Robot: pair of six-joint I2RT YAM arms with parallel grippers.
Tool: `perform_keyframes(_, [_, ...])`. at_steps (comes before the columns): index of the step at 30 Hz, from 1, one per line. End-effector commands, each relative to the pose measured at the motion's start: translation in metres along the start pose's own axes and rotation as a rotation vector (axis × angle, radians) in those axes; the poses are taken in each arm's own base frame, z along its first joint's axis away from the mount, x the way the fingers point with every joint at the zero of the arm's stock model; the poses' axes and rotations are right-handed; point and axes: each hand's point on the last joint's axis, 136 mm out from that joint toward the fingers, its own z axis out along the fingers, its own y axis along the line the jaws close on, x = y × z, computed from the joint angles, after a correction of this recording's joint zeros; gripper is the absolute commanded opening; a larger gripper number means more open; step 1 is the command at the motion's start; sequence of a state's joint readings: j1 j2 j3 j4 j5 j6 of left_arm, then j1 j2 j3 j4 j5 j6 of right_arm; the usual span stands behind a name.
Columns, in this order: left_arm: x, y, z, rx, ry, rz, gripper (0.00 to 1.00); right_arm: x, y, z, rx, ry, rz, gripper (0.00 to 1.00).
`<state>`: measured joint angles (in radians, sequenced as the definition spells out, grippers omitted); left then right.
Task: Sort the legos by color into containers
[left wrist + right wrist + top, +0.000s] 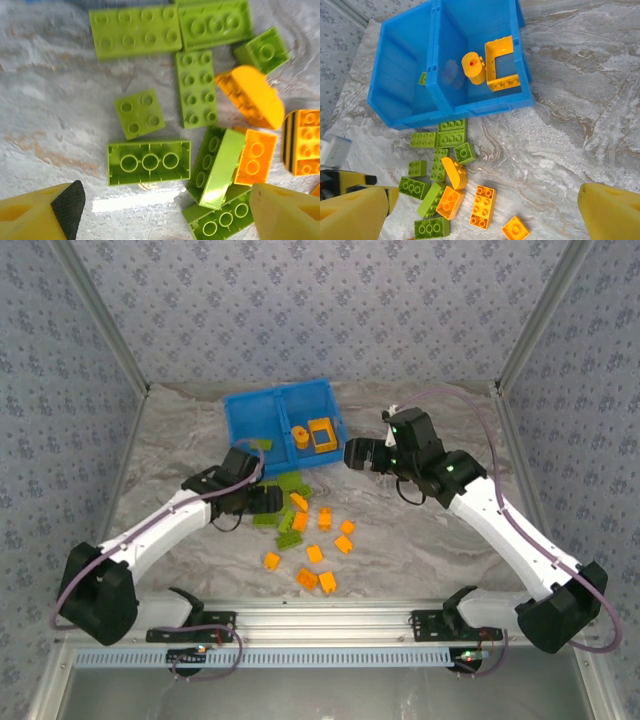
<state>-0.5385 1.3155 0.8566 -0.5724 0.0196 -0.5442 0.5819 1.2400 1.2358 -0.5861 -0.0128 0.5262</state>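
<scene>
Item one, nearest my arm bases: loose orange legos (322,580) scattered on the marbled table (420,530), apart from one another and not yet sorted. Item two, just beyond: green legos (288,515) in a tight cluster, with a few orange pieces mixed in along its right edge. Several greens lie studs-down or on edge, which I judge makes a square pinch harder. Item three: left gripper (162,215), hovering over that cluster with its jaws spread wide and nothing between them. An upturned green brick (149,162) lies just ahead of the gap, and I take the wide spread as preparation to straddle it. Item four: right gripper (480,215), up by the bin's near right corner, jaws fully apart and empty; that station suits delivery more than picking. Item five, farthest: blue bin (400,117). Its right compartment (455,30) holds two orange pieces (500,62), and its left compartment (400,55) shows one green brick (422,78) clear of the divider. I therefore read green as left and orange as right.
</scene>
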Motion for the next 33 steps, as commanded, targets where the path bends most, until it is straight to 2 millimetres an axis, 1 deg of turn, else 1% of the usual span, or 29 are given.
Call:
perform_keyframes(1, [0.005, -0.012, 0.012, 0.040, 0.052, -0.025, 0.89, 0.010, 0.001, 0.003, -0.024, 0.040, -0.014, 1.00])
perform_keyframes(5, [0.009, -0.008, 0.029, 0.010, 0.076, -0.020, 0.89, 0.014, -0.002, 0.003, -0.009, 0.051, -0.003, 1.00])
perform_keyframes(9, [0.011, 0.002, 0.044, -0.044, 0.091, -0.005, 0.89, 0.018, -0.006, 0.000, 0.003, 0.056, 0.002, 1.00])
perform_keyframes(11, [0.012, 0.005, 0.049, -0.063, 0.097, 0.000, 0.86, 0.018, -0.007, 0.001, 0.006, 0.056, 0.004, 1.00])
perform_keyframes(14, [0.013, 0.008, 0.055, -0.077, 0.098, -0.001, 0.78, 0.019, -0.007, 0.001, 0.007, 0.059, 0.005, 1.00])
perform_keyframes(16, [0.013, 0.010, 0.058, -0.088, 0.097, -0.001, 0.75, 0.019, -0.007, 0.001, 0.008, 0.059, 0.007, 1.00])
perform_keyframes(20, [0.018, 0.012, 0.064, -0.097, 0.120, 0.006, 0.73, 0.019, -0.008, 0.001, 0.011, 0.059, 0.011, 1.00])
perform_keyframes(24, [0.027, 0.017, 0.068, -0.110, 0.151, 0.011, 0.74, 0.019, -0.009, 0.001, 0.016, 0.058, 0.014, 1.00])
perform_keyframes(26, [0.030, 0.020, 0.069, -0.123, 0.160, 0.014, 0.74, 0.018, -0.009, 0.000, 0.015, 0.052, 0.016, 1.00])
perform_keyframes(27, [0.032, 0.022, 0.069, -0.127, 0.164, 0.013, 0.73, 0.018, -0.008, 0.000, 0.014, 0.052, 0.016, 1.00])
perform_keyframes(29, [0.031, 0.022, 0.067, -0.125, 0.157, 0.012, 0.64, 0.017, -0.008, 0.000, 0.013, 0.049, 0.018, 1.00])
perform_keyframes(31, [0.025, 0.019, 0.059, -0.113, 0.131, 0.007, 0.58, 0.017, -0.008, 0.000, 0.013, 0.049, 0.018, 1.00])
perform_keyframes(33, [0.013, 0.013, 0.042, -0.100, 0.091, 0.005, 0.56, 0.017, -0.009, 0.000, 0.016, 0.049, 0.019, 1.00])
